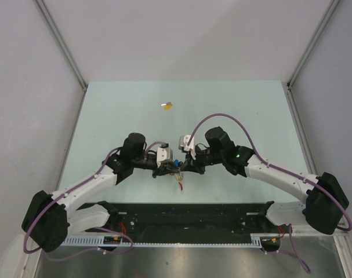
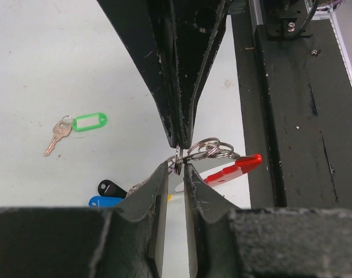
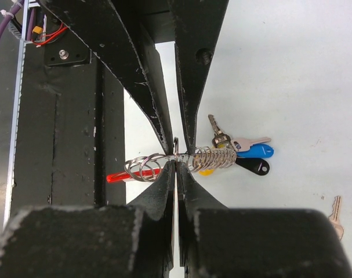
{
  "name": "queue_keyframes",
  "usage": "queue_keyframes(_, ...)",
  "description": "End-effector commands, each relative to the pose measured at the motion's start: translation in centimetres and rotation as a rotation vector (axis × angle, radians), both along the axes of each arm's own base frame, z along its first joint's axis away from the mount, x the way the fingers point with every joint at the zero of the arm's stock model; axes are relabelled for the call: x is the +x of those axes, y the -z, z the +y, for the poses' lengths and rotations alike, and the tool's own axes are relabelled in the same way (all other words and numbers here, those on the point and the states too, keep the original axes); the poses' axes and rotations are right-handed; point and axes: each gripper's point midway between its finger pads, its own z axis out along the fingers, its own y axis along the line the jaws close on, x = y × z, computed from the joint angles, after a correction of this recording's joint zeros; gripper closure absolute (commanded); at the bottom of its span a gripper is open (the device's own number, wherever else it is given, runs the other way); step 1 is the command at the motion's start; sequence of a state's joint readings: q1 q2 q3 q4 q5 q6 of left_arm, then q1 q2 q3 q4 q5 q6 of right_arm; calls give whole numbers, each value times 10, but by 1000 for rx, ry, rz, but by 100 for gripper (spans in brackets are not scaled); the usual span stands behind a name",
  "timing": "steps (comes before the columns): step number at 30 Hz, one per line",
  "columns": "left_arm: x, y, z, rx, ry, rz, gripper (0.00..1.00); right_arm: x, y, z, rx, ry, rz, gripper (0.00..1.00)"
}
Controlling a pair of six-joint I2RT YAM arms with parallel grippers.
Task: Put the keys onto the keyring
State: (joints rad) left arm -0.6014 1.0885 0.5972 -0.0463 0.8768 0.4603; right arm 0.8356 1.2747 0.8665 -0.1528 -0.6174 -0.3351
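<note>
The keyring hangs between my two grippers near the table's front middle. It is a bunch of silver rings and a wire coil, with a red tag, a blue tag and a black tag. My left gripper is closing on one small ring at its fingertips. My right gripper is shut on the ring beside the coil, facing the left one tip to tip. The green-tagged key lies loose on the table. The yellow-headed key lies far back, alone.
The black base rail runs along the near edge, close in front of the keyring. A silver key blade shows at the right edge of the right wrist view. Grey walls and metal posts bound the pale green table.
</note>
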Motion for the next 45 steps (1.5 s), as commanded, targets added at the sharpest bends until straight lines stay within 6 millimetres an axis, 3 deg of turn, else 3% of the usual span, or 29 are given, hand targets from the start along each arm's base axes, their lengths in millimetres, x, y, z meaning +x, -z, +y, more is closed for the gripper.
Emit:
queue_keyframes(1,-1,-24,-5,-56,35,-28,80,3,-30,10,68,-22,-67,100)
queue_keyframes(12,-1,-24,-7,-57,46,-19,90,2,-29,12,63,-19,-72,100)
queue_keyframes(20,-2,-24,-8,-55,48,-14,91,2,-24,14,45,-8,-75,100)
queue_keyframes(27,-1,-29,-9,-69,35,-28,100,0,-27,15,49,-4,-73,100)
queue_keyframes(30,0,-35,-8,-91,14,-51,100,3,-36,10,70,20,-78,93)
queue_keyframes(34,-2,-38,-5,-119,-15,-57,100,9,-58,-4,123,72,-58,71)
queue_keyframes(37,0,-42,-2,-131,-57,-72,100,17,-69,-16,150,128,-38,63)
queue_keyframes(45,6,-49,8,-138,-181,-33,100,58,-61,-53,141,434,27,46)
